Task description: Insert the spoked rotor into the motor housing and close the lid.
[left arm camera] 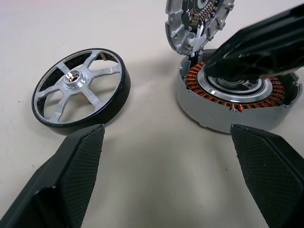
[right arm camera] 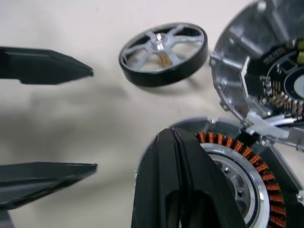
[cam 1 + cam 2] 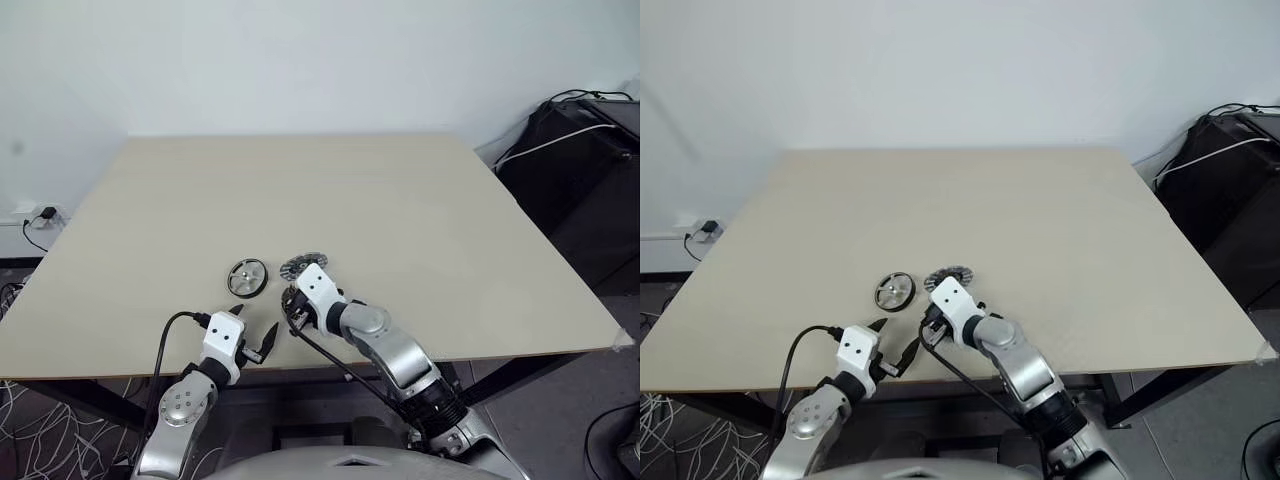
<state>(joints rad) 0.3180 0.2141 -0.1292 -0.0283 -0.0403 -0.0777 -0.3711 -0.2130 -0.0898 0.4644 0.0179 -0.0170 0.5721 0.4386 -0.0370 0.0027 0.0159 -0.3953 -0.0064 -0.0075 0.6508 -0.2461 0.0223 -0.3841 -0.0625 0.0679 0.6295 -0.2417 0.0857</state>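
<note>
The spoked rotor (image 1: pixel 80 90) lies on the table (image 3: pixel 400 210) beside the motor housing (image 1: pixel 237 97) (lid (image 1: pixel 199 19) hinged up for insertion). Right tool (image 2: pixel 178 156), closed and empty, hovers over the housing; left tool (image 1: pixel 166 156) fully open, empty.

text: none legible — labels: none — numbers: none

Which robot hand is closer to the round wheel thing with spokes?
Left. The left gripper is open just in front of the spoked rotor. The right gripper, shut, is over the motor housing beside the rotor.
</note>
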